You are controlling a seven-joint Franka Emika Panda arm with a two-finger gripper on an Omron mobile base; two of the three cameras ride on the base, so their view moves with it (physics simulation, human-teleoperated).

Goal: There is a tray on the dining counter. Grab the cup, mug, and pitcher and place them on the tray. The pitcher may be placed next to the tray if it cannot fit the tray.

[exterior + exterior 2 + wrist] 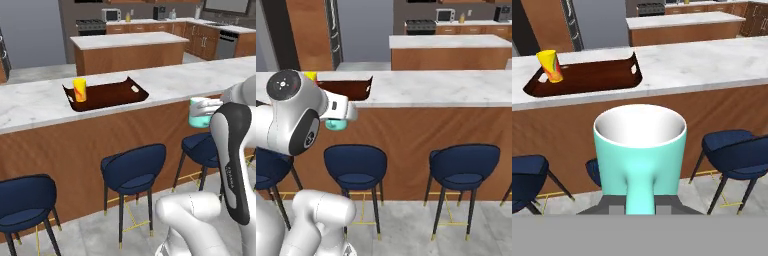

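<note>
Mug (640, 152) nearest us in hand view, teal, pale inside, handle facing camera, upright. Pincer (640, 202) pinching mug; fingertips themselves hidden behind handle and grey band, so we judge grip from mug hanging in air before counter front. From left base view mug (200, 113) half hidden behind white arm; from right base view only teal sliver (336, 124) visible under wrist. Tray (112, 95) on dining counter (200, 77), cup (80, 90) standing upright at its left end. Blue stools (134, 170) below.
</note>
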